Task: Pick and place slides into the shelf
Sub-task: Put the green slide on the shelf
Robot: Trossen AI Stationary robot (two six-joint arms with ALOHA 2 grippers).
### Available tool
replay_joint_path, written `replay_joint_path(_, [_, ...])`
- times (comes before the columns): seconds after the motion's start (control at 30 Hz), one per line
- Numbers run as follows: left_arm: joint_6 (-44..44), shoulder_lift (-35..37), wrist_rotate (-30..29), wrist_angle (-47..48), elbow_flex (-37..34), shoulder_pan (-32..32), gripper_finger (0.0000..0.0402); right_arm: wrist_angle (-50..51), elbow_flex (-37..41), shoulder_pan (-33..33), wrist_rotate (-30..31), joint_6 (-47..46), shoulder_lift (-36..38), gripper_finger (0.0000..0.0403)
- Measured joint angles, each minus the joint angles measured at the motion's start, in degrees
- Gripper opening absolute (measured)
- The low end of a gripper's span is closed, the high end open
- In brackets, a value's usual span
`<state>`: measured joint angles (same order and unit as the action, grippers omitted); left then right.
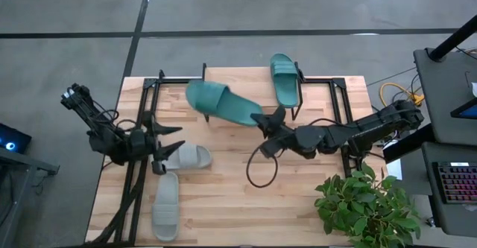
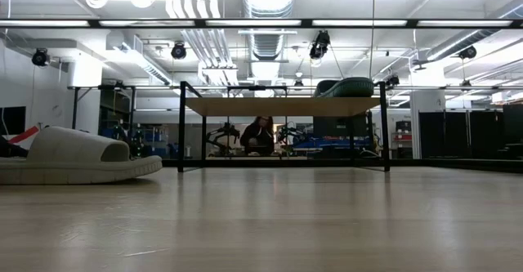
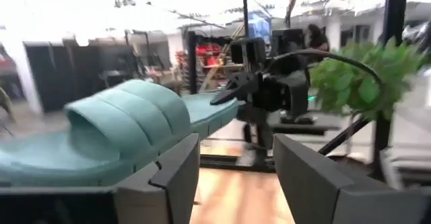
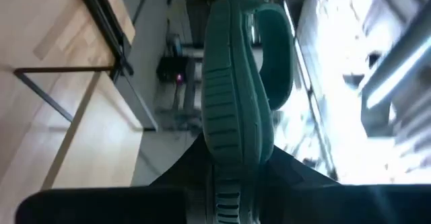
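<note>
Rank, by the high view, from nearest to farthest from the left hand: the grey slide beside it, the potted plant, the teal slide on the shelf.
From the left hand:
1. grey slide, right beside it.
2. teal slide on the shelf, far side, toward the right.
3. potted plant, near right corner.

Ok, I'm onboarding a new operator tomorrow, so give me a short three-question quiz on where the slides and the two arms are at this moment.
1. True or false: one teal slide already lies on the shelf.
2. Which gripper holds the other teal slide up in the air? A) left gripper B) right gripper C) neither
3. How many grey slides lie on the table, and near which arm?

Key
1. True; it sits on the shelf's right part.
2. B; the right gripper is clamped on that slide's heel end, while the left gripper has open jaws and holds nothing.
3. Two, one grey slide beside the left gripper and another grey slide nearer the table's front edge.
</note>
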<state>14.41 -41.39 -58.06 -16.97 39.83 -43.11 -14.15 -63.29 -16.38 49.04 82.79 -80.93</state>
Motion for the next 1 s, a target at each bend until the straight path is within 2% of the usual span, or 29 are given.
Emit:
replay_joint_path(0.1, [6.83, -0.52, -2.6, -0.01, 0.0, 0.0, 0.0175, -0.11, 0.0, -0.01, 2.6, -5.0, 0.15, 0.0056])
replay_joint_path(0.27, [17.45, -3.74, -14.22, -0.05, 0.0, 0.0, 0.0175, 0.29, -0.35, -0.07, 6.75, -12.65, 0.17, 0.0055])
replay_joint_path(0.33, [22.16, -5.17, -16.19, -0.09, 0.0, 0.13, 0.0175, 0.46, -0.76, -0.05, 6.75, -15.55, 0.17, 0.0055])
replay_joint_path(0.5, [37.0, -9.82, -16.08, -4.8, 0.0, 0.75, 0.0175, 0.66, -1.63, -0.07, 6.66, -23.78, 0.15, 0.0055])
replay_joint_path(0.73, [57.08, -16.63, -14.21, -18.06, 1.53, 2.18, 0.0175, 3.58, -2.12, -0.09, 6.52, -34.24, 0.13, 0.0055])
replay_joint_path(0.9, [62.7, -20.79, -9.44, -20.64, 4.26, 5.84, 0.0175, 7.87, -2.12, -0.11, 5.96, -40.19, 0.09, 0.0055])
replay_joint_path(1.0, [62.97, -22.9, -10.77, -19.78, 6.4, 8.74, 0.0175, 8.81, -2.12, -0.26, 5.87, -42.17, 0.09, 0.0055])
